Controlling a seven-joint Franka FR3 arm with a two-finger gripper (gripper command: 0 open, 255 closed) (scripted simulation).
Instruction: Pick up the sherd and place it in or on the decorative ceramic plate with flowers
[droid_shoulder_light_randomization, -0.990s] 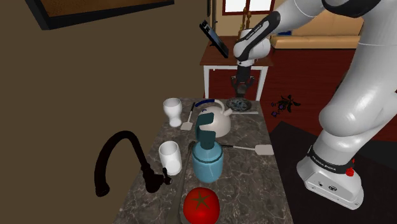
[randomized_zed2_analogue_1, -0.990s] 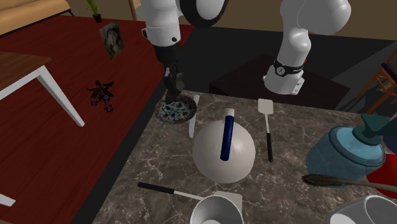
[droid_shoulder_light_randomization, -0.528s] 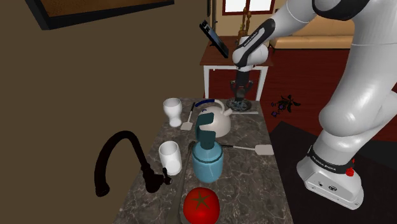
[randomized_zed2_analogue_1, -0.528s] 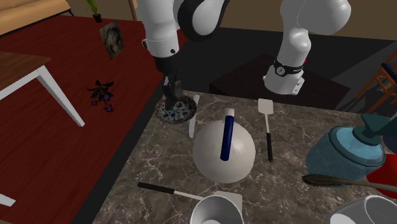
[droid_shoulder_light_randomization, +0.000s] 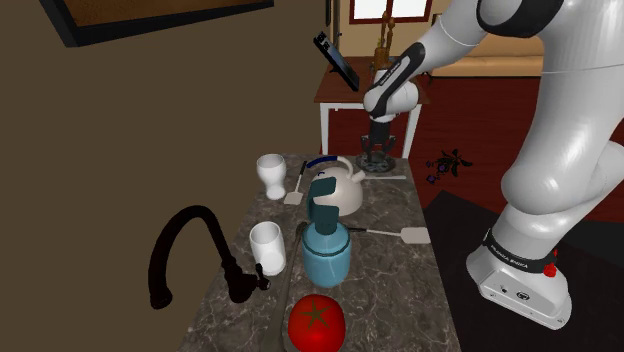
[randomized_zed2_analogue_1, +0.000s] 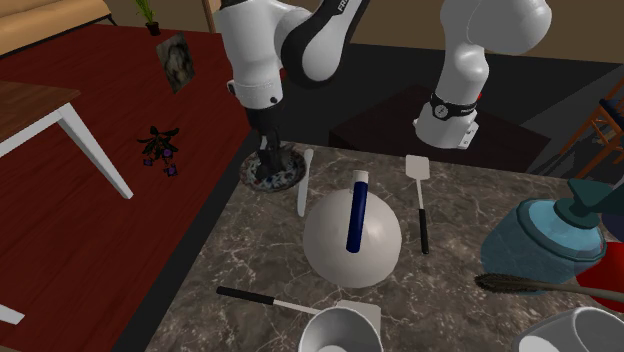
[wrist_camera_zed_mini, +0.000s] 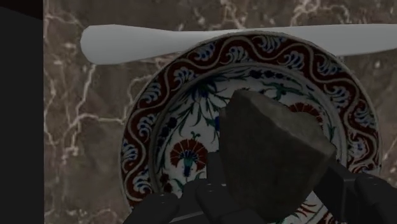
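Observation:
A dark grey, rough sherd (wrist_camera_zed_mini: 270, 153) is clasped between my black fingers (wrist_camera_zed_mini: 356, 191), so my gripper (wrist_camera_zed_mini: 273, 188) is shut on it. Directly beneath it lies the round plate (wrist_camera_zed_mini: 145, 137), white with red and blue flowers and a wavy red rim. In the second exterior view the gripper (randomized_zed2_analogue_1: 268, 160) hangs low over the plate (randomized_zed2_analogue_1: 283, 178) at the marble counter's far corner. The shoulder view puts the gripper (droid_shoulder_light_randomization: 375, 150) just above the plate (droid_shoulder_light_randomization: 380, 165) at the counter's far end. Whether the sherd touches the plate I cannot tell.
A white knife (randomized_zed2_analogue_1: 303, 182) lies right beside the plate. Close by stands a white kettle (randomized_zed2_analogue_1: 352, 237) with a blue handle, and a spatula (randomized_zed2_analogue_1: 420, 200). Nearer the stand are a blue bottle (droid_shoulder_light_randomization: 325, 250), cups, a tomato (droid_shoulder_light_randomization: 316, 322) and a black faucet (droid_shoulder_light_randomization: 185, 250).
The gripper has come down with the sherd, from well above the plate to just over it. The arm's elbow has swung over; the counter's objects have stayed put.

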